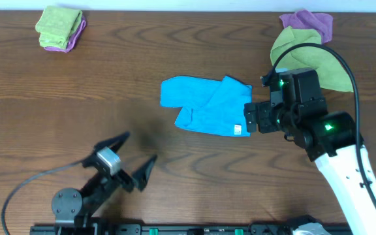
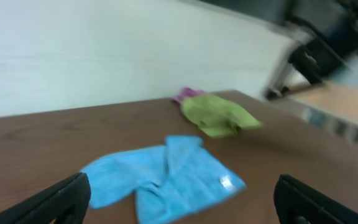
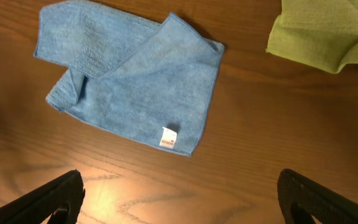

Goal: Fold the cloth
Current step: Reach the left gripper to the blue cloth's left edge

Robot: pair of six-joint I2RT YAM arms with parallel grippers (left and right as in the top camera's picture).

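Observation:
The bright blue cloth (image 1: pixel 204 104) lies crumpled and partly doubled over itself at the table's middle, its small white tag (image 1: pixel 237 128) at the near right edge. My right gripper (image 1: pixel 248 117) hovers just right of the cloth, open and holding nothing. In the right wrist view the cloth (image 3: pixel 129 81) lies ahead of the wide-apart fingers (image 3: pixel 58 199), with bare wood between them. My left gripper (image 1: pixel 136 151) is open and empty near the front left, well short of the cloth. The left wrist view shows the cloth (image 2: pixel 160 177) farther out, beyond its spread fingers (image 2: pixel 61 202).
A lime-green cloth (image 1: pixel 309 62) lies behind the right arm, overlapping a purple cloth (image 1: pixel 313 23) at the back right. A folded green cloth on a purple one (image 1: pixel 59 27) sits at the back left. The right arm's black cable arcs over the green cloth.

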